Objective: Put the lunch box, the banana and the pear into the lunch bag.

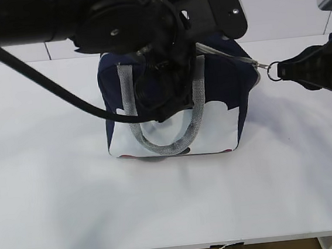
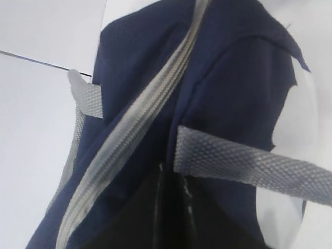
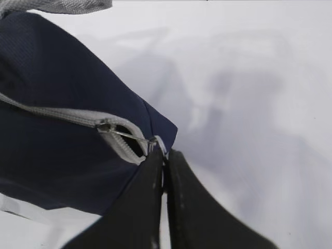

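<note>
Right wrist view: my right gripper (image 3: 164, 162) pinches the ring pull (image 3: 158, 143) at the lunch bag's (image 3: 57, 155) 3 o'clock end; left gripper (image 2: 174, 179) clamps floppy fabric, so I'd say pull gently.

The lunch bag (image 1: 221, 89) stands upright on the tabletop (image 1: 55, 194), navy above, white below, grey handles (image 1: 196, 118) hanging down its front. Its grey zipper (image 2: 150, 104) is shut along nearly the whole top. The ring pull (image 1: 273, 71) sticks out sideways, pinched in the right pincer (image 3: 165, 161). The left pincer (image 2: 174, 207) presses shut on the bag's top.
</note>
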